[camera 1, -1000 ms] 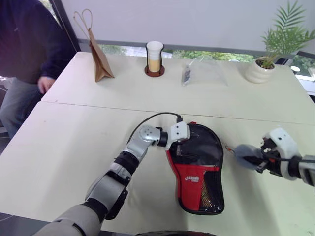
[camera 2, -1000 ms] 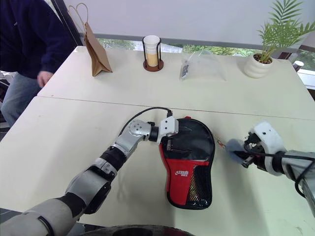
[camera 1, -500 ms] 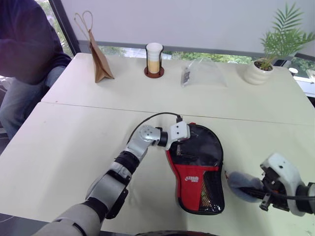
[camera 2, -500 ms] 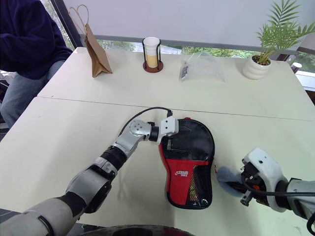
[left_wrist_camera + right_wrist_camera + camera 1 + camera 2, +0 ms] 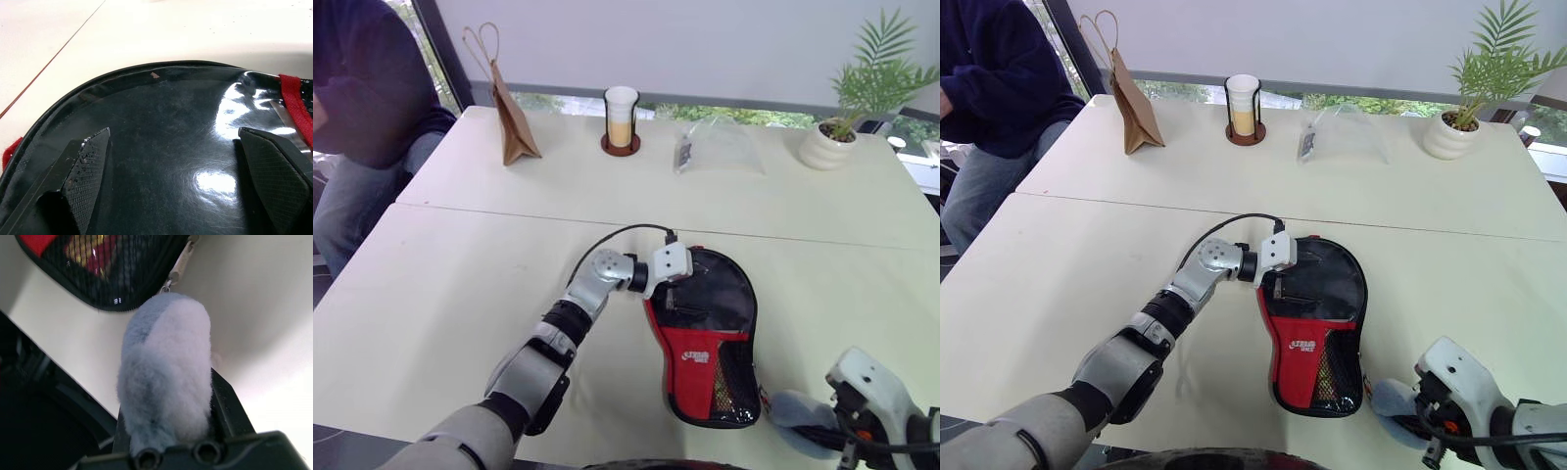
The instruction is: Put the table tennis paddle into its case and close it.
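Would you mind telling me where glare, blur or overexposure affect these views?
Left wrist view: bright glare patches on the case's glossy black panel, and the table beyond is washed out. Right wrist view: the grey fluffy pull sits close and soft-edged; the table is overexposed at the far side. Left eye view: the person at the corner looks smeared, with a purple tint.

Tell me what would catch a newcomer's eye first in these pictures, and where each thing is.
The black case with its red logo panel lies in the middle of the near table, and the left claw stands open over its glossy round end. By the case's narrow end, at the near edge, the right claw is shut on a fluffy grey pompom tied to the zip pull.
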